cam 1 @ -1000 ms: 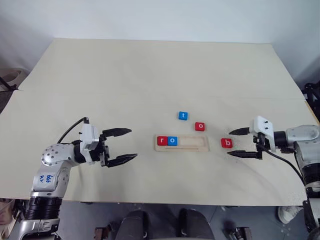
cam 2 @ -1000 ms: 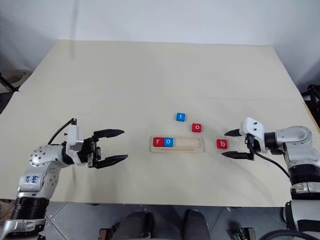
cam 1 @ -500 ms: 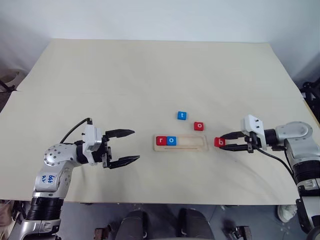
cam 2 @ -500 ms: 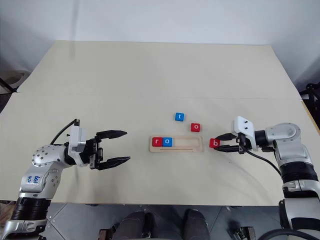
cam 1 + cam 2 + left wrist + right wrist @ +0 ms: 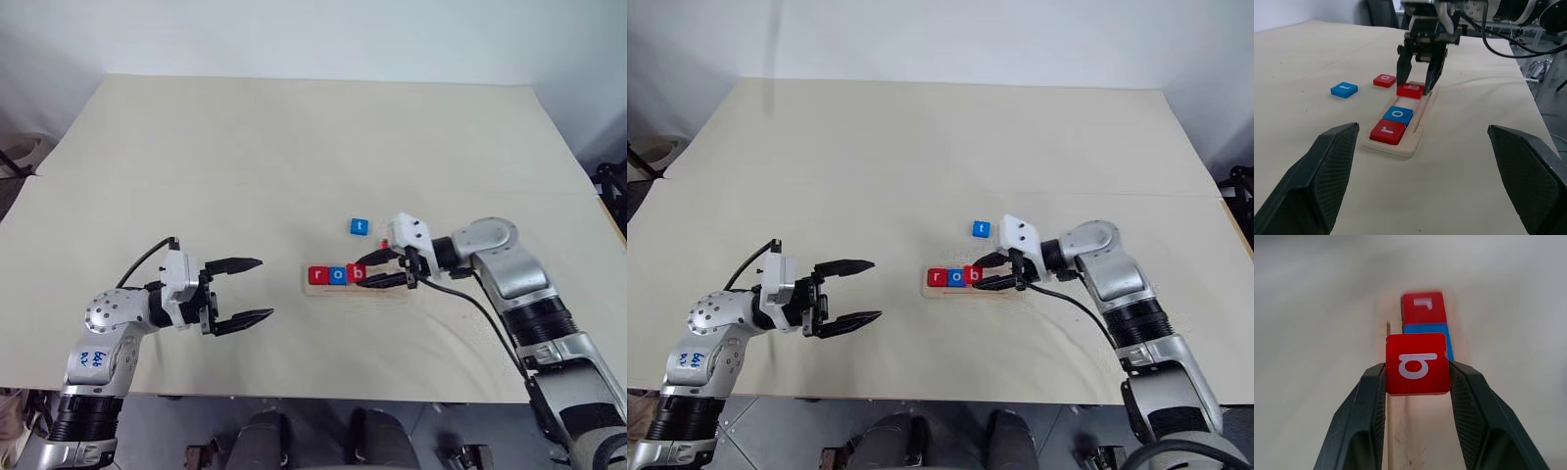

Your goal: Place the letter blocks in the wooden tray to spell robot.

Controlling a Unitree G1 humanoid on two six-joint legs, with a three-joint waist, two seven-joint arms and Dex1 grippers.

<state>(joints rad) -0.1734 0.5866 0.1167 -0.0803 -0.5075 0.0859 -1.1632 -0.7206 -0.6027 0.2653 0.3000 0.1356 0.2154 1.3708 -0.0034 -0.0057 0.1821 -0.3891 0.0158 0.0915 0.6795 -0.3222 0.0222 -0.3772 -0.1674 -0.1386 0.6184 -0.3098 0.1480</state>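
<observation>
Pale beige tabletop (image 5: 245, 166) carries the long pale wooden tray (image 5: 1415, 128), its far end hidden behind the right gripper (image 5: 375, 271) from above. Only the left wrist view shows the loose red "o" tile (image 5: 1384, 80) whole. Right fingers clamp the red "b" tile (image 5: 1417, 364) over the tray, beside the blue "o" (image 5: 1398, 115) and red "r" (image 5: 1387, 131); blue "t" (image 5: 359, 226) lies apart. Left gripper (image 5: 245, 291) gapes empty

Right hand (image 5: 380, 272) carried b block (image 5: 1418, 363) over tray (image 5: 1418, 128)

r block (image 5: 316, 275), o block (image 5: 337, 275) in wooden tray (image 5: 397, 290)
</observation>
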